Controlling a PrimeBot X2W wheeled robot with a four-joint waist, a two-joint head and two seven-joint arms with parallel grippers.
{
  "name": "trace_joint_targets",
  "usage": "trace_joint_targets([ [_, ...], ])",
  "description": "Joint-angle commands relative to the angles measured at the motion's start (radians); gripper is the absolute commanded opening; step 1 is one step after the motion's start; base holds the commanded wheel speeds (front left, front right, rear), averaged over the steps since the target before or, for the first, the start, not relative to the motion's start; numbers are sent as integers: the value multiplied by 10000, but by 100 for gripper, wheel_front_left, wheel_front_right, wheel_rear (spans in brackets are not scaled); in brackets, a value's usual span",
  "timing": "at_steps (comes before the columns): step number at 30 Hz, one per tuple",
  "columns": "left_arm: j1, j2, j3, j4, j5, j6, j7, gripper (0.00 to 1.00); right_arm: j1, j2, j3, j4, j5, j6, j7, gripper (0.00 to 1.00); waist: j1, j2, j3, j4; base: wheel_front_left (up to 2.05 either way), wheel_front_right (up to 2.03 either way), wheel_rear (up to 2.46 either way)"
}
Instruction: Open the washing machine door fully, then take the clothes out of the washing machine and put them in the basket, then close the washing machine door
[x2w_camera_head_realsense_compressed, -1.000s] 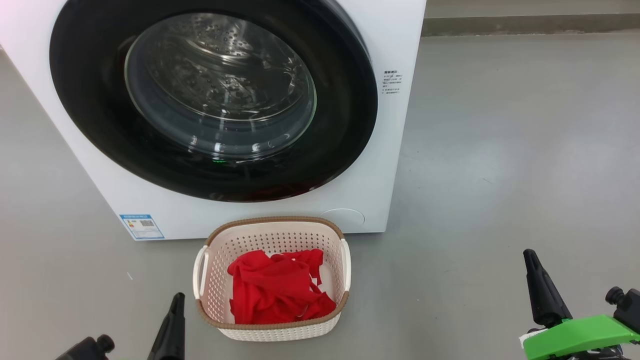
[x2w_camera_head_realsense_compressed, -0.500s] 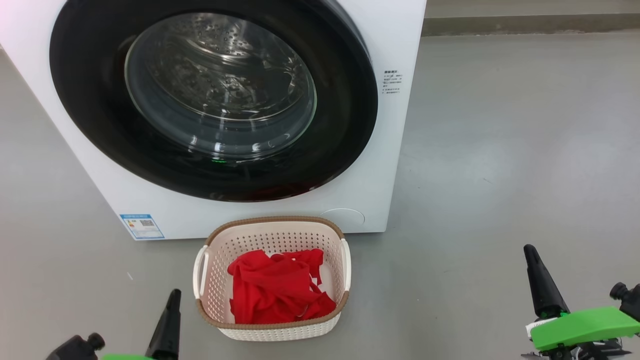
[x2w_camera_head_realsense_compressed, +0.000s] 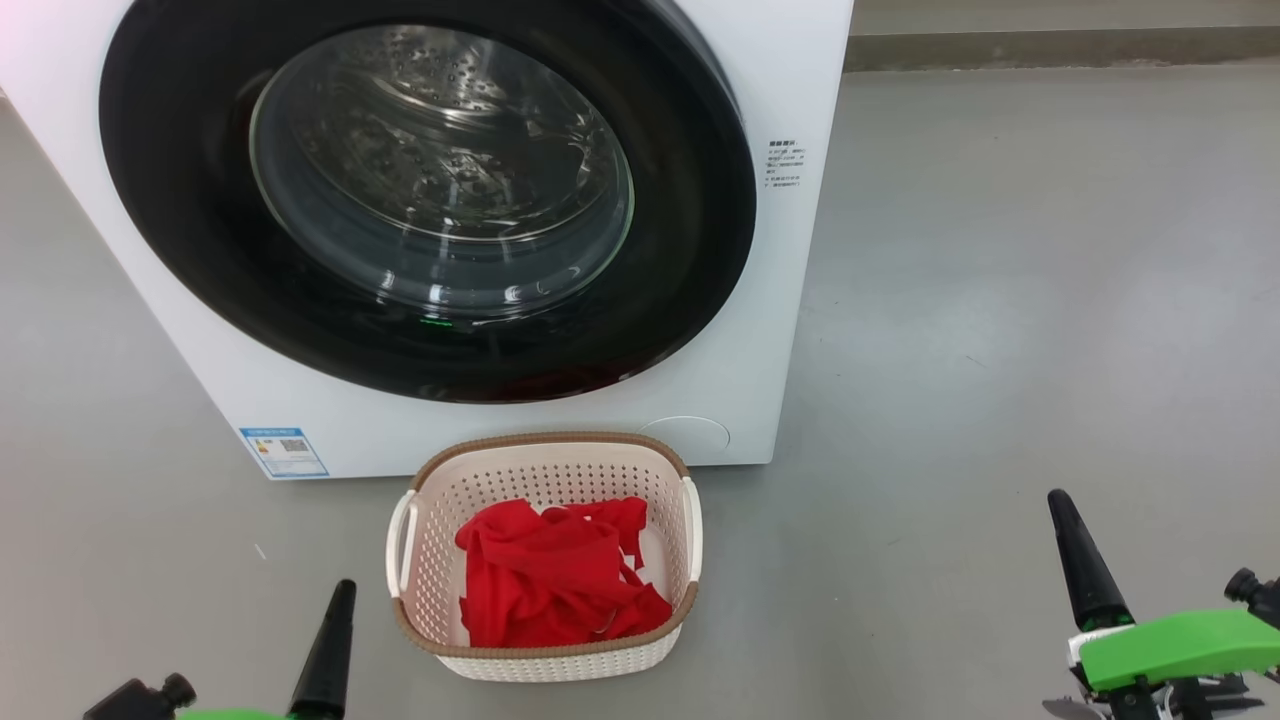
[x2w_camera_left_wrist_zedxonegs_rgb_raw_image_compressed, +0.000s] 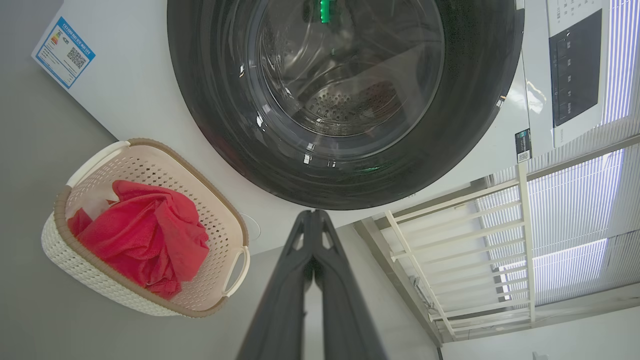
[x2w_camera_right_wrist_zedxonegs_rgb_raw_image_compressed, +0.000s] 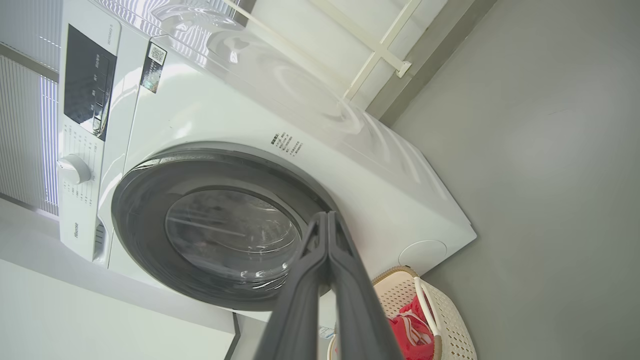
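On the grey floor (x2w_camera_head_realsense_compressed: 1000, 300), just in front of the washing machine (x2w_camera_head_realsense_compressed: 780, 330), stands the basket (x2w_camera_head_realsense_compressed: 545, 443). Its far rim sits close under the machine's lower front edge, between the blue label (x2w_camera_head_realsense_compressed: 283, 452) and a round white flap (x2w_camera_head_realsense_compressed: 685, 435); whether basket and machine touch cannot be told. The clothes (x2w_camera_head_realsense_compressed: 550, 585) lie inside the basket as one bunched red heap, piled toward its near wall, with a patch of cream bottom bare at the far right corner (the right wrist view catches a bit of white trim on the fabric).

The washing machine door (x2w_camera_head_realsense_compressed: 180, 250) lies flat against the machine's front, its glossy black rim taking up nearly the whole width. Through the bulging glass the perforated steel drum (x2w_camera_head_realsense_compressed: 440, 130) can be seen. In the right wrist view the dark control panel (x2w_camera_right_wrist_zedxonegs_rgb_raw_image_compressed: 90, 90) and a white dial (x2w_camera_right_wrist_zedxonegs_rgb_raw_image_compressed: 74, 169) sit beside the door.

The left gripper (x2w_camera_head_realsense_compressed: 343, 592) hangs over the floor just beside the basket's near left corner, apart from it, tip aimed at the machine. Its fingers (x2w_camera_left_wrist_zedxonegs_rgb_raw_image_compressed: 285, 300) are pressed together along their length and hold nothing. The right gripper (x2w_camera_head_realsense_compressed: 1058, 502) hangs over bare floor well apart from the basket's right side, a bright green piece (x2w_camera_head_realsense_compressed: 1180, 645) at its wrist. Its fingers (x2w_camera_right_wrist_zedxonegs_rgb_raw_image_compressed: 300, 300) are likewise pressed together, with nothing between them.
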Motion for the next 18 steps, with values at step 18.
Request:
trace_joint_targets([
  [18, -775, 114, 637, 65, -2254, -340, 541, 0, -866, -324, 164, 33, 2414, -6, 507, 0, 0, 0, 7, 6, 0, 0, 0],
])
